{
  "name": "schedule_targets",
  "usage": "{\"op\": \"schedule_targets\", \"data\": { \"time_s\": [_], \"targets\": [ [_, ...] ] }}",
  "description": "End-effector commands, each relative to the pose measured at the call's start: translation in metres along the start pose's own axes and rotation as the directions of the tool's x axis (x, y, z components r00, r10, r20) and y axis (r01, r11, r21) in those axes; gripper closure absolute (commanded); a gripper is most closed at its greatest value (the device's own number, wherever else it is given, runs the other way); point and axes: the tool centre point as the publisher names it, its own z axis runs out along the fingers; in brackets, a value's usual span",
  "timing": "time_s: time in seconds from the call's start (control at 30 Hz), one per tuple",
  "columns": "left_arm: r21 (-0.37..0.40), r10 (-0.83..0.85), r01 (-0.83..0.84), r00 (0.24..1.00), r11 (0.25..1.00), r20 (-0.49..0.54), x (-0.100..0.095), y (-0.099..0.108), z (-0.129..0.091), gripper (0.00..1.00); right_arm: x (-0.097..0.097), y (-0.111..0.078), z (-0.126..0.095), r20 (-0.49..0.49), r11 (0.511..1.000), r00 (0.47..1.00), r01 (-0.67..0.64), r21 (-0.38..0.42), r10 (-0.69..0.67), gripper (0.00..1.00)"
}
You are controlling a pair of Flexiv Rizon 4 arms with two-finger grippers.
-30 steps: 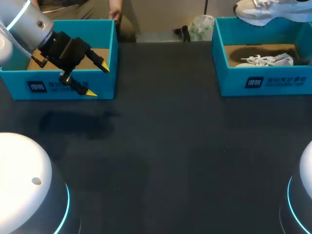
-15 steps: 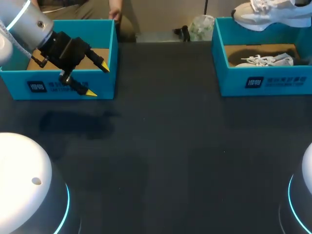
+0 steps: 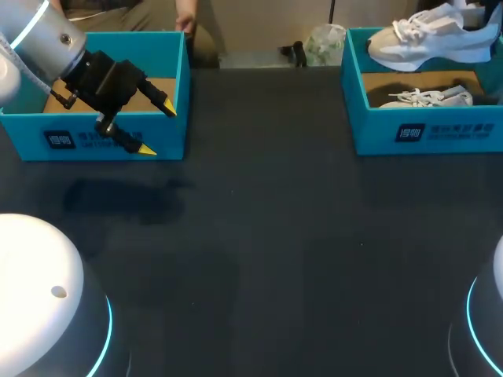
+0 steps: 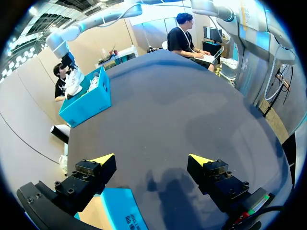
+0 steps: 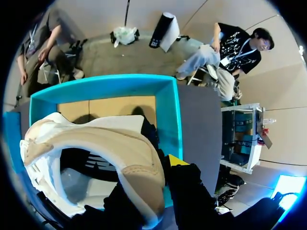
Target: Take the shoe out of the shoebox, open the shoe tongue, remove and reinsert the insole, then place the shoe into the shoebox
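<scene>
A white shoe hangs over the back of the right blue shoebox. My right gripper is shut on its heel, with one yellow tip showing beside the heel. A second white shoe lies inside that box on its cardboard floor. In the left wrist view, the held shoe shows far off above the same box. My left gripper hovers open and empty in front of the left blue box, its yellow tips spread wide over the dark table.
The left blue box shows no shoe in the part not hidden by my left arm; its corner sits under my left gripper. The dark table stretches between the two boxes. A joint of each arm shows at the near corners.
The held shoe has come further into the head view, down and slightly left, over the right box. My left arm has not moved.
</scene>
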Motion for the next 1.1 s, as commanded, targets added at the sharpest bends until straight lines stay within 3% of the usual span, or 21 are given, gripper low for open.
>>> {"op": "schedule_targets", "data": {
  "time_s": [0.03,0.83,1.1],
  "targets": [
    [-0.003,0.0,0.0,1.0,1.0,-0.001,0.0,0.0,-0.001,0.0,0.002,0.006,0.01,-0.006,1.0,1.0,0.001,0.008,-0.001,1.0],
    [-0.003,0.0,0.0,1.0,1.0,-0.001,0.0,0.0,-0.001,0.0,0.008,0.019,0.059,0.02,0.998,0.998,-0.054,0.042,0.053,1.0],
    [-0.003,0.0,0.0,1.0,1.0,-0.001,0.0,0.0,-0.001,0.0,0.009,0.021,0.072,0.028,0.995,0.994,-0.102,0.011,0.101,1.0]
  ]
}}
